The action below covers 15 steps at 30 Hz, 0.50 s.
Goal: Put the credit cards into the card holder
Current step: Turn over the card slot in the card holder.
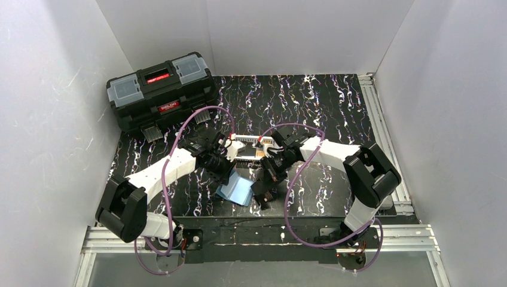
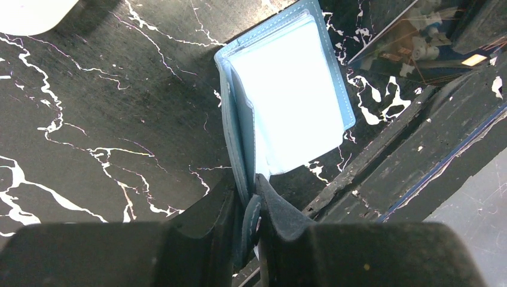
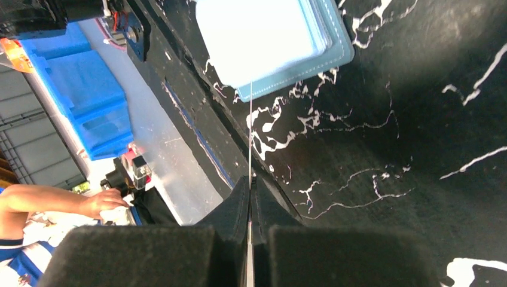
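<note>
Two pinches: left hand (image 2: 251,222) on card holder (image 2: 291,89), right hand (image 3: 250,206) on card (image 3: 250,137).

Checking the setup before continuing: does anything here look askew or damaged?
Nothing looks damaged or spilled. The card holder lies skewed near the table's front edge, one flap pinched by the left gripper; the right gripper holds a card edge-on.

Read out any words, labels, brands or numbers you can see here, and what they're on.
Nothing legible.
Black toolbox: two red labels, lettering too blurred to read.
Card holder: no text shows.
Credit card: edge-on, face hidden.
</note>
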Motion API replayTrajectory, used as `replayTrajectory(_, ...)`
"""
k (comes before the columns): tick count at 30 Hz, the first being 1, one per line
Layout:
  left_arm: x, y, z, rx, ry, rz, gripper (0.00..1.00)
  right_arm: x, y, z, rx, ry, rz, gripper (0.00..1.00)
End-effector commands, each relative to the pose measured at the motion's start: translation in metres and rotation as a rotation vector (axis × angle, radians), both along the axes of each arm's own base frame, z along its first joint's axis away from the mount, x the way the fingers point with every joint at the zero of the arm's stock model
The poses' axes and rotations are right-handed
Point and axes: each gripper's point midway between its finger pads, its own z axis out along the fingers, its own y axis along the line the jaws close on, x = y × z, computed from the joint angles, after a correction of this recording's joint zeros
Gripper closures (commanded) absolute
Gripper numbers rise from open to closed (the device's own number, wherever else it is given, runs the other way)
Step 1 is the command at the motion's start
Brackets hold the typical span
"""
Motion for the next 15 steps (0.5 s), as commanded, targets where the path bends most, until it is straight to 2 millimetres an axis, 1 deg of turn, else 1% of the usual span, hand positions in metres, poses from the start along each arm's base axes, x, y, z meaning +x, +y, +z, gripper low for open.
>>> replayTrajectory(1,-0.001,-0.005,0.01,-0.015,0.017,0.011,0.86,-0.006,-0.001,0.011,0.043,-0.007,0.001,0.99)
replayTrajectory(4,-0.001,-0.005,0.009,-0.016,0.021,0.018,0.86,-0.01,-0.003,0.008,0.041,0.004,0.008,0.99)
replayTrajectory(7,-0.001,-0.007,0.009,-0.022,0.023,0.021,0.86,-0.009,-0.002,0.006,0.037,0.012,0.015,0.99)
replayTrajectory(15,-0.002,-0.007,0.009,-0.026,0.029,0.019,0.86,0.004,0.005,-0.003,0.007,0.0,0.014,0.99)
